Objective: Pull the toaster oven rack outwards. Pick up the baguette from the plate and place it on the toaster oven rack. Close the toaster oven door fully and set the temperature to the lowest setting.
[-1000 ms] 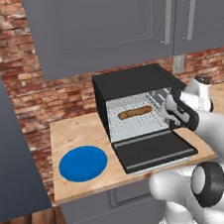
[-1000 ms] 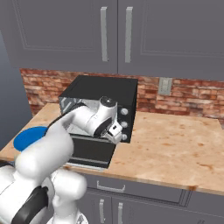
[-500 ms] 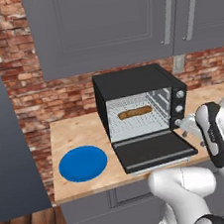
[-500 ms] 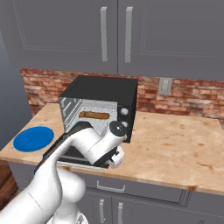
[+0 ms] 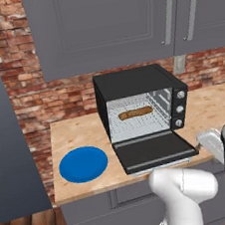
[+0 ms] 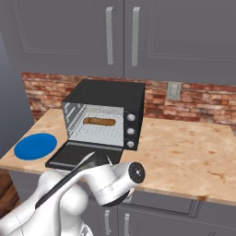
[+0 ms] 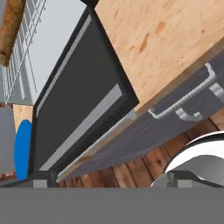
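The baguette [image 5: 135,113] is now lying on the rack [image 5: 136,124] inside the oven [image 5: 140,107], plate [image 5: 83,164] left bare, door [image 5: 153,150] still dropped flat, arm pulled back from the cavity to below the counter edge, so door closing is judged next; gripper state cannot be told.

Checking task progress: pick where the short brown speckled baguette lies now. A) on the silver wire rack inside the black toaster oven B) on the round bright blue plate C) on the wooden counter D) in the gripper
A: the baguette lies on the silver wire rack inside the open toaster oven; the blue plate is bare.
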### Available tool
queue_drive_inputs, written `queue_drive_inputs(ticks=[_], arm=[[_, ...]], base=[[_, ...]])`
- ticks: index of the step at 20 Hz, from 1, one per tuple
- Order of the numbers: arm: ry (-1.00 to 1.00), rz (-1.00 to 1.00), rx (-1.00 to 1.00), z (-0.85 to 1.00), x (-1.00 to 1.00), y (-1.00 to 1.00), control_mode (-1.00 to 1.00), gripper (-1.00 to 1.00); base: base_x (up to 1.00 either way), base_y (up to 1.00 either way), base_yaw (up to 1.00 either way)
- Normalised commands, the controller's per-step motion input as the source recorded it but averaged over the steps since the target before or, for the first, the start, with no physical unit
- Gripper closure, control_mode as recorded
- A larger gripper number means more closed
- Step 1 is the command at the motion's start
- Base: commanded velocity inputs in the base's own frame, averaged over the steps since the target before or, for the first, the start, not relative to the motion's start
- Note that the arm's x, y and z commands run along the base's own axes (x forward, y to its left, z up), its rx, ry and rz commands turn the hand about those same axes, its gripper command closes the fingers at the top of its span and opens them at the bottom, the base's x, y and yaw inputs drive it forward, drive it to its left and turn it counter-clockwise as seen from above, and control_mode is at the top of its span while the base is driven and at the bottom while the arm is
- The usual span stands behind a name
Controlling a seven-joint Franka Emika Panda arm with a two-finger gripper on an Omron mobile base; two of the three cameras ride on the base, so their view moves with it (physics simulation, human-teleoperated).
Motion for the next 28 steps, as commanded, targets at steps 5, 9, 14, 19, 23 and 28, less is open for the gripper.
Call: queue_drive_inputs(ticks=[5, 9, 14, 19, 23, 28], arm=[[-0.04, -0.02, 0.06, -0.21, 0.21, 0.00, -1.00, -1.00], [-0.01, -0.04, 0.05, -0.17, 0.48, 0.00, -1.00, -1.00], [0.00, -0.05, 0.05, -0.29, 0.41, 0.00, -1.00, -1.00], [0.00, -0.06, 0.04, -0.20, 0.10, 0.00, -1.00, -1.00], [0.00, -0.05, 0.05, -0.09, 0.16, 0.00, -1.00, -1.00], [-0.03, -0.01, 0.07, -0.01, 0.32, 0.00, -1.00, -1.00]], base=[[0.00, 0.00, 0.00], [0.00, 0.00, 0.00], [0.00, 0.00, 0.00], [0.00, 0.00, 0.00], [0.00, 0.00, 0.00], [0.00, 0.00, 0.00]])
